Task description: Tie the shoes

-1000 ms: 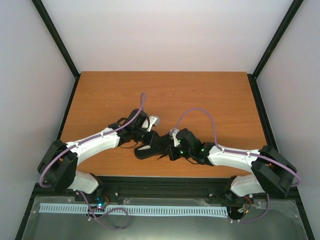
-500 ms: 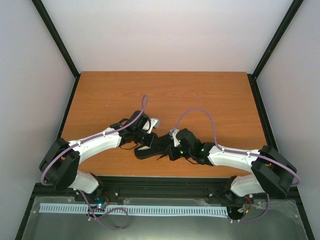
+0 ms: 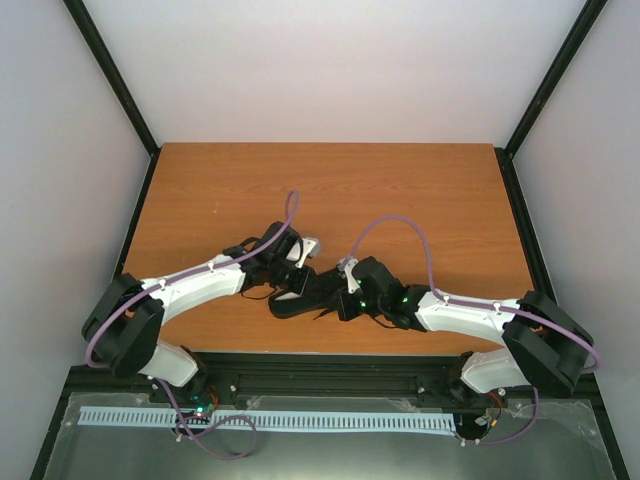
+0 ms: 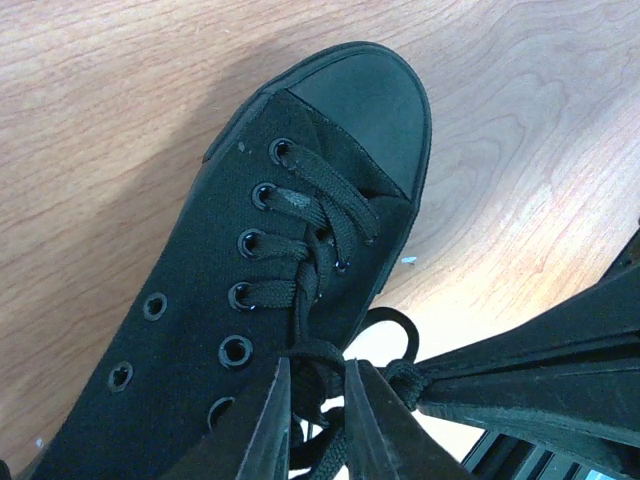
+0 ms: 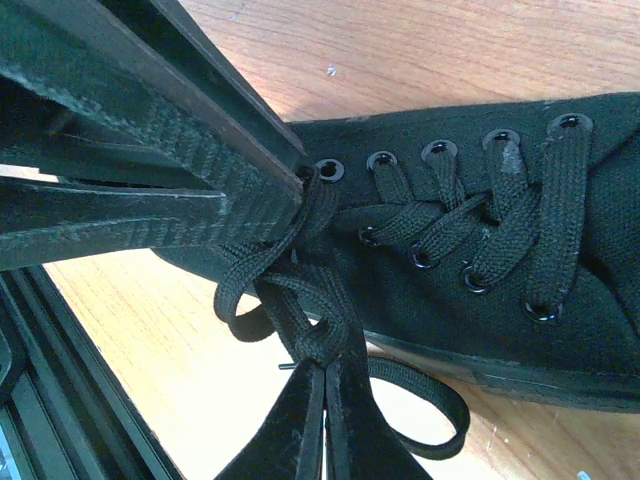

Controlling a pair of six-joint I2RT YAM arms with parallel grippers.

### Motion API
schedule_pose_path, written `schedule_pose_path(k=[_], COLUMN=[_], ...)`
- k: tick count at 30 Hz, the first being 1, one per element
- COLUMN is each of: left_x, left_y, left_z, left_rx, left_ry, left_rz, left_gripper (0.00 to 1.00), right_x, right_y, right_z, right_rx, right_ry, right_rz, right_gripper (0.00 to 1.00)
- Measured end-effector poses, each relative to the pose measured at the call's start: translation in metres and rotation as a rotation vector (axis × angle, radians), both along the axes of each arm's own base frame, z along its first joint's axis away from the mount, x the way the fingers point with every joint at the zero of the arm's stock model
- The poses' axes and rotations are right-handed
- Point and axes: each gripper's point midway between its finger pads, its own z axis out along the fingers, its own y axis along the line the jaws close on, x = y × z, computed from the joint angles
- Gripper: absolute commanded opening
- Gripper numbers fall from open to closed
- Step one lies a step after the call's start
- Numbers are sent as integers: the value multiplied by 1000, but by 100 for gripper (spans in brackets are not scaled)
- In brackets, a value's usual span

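Note:
A black low-top shoe [image 3: 298, 297] lies on the wooden table [image 3: 420, 200] between my two grippers. In the left wrist view its toe cap [image 4: 368, 100] points up and its laces [image 4: 305, 240] run down to my left gripper [image 4: 315, 378], whose jaws are partly open around a lace loop over the top eyelets. My right gripper [image 5: 325, 365] is shut on a bunched lace loop [image 5: 300, 300] beside the shoe's side [image 5: 520, 320]. The two gripper tips nearly touch. The left gripper [image 3: 288, 268] and the right gripper [image 3: 345, 297] hide most of the shoe from above.
A loose lace loop [image 5: 430, 395] lies on the table by the shoe's sole. The table's near edge and a black rail [image 3: 330, 365] run on the near side of the grippers. Black frame posts [image 3: 110, 75] stand at the back corners.
The left arm has shifted slightly right and toward the shoe. The right arm and the shoe have stayed in place.

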Motion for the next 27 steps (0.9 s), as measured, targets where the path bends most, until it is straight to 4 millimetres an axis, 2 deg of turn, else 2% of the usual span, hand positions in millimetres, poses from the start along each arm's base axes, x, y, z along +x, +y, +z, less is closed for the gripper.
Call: schedule_pose_path(k=[14, 27], left_x=[3, -2], left_y=[3, 4], left_z=[-8, -15], left_rx=[43, 110], left_ry=[-10, -30], left_rz=[12, -4], left_gripper=[15, 17], right_x=[0, 1], right_y=[1, 3], right_z=[1, 3], right_rx=[6, 17], right_ry=[2, -1], right_rz=[0, 0], right_gripper=[3, 3])
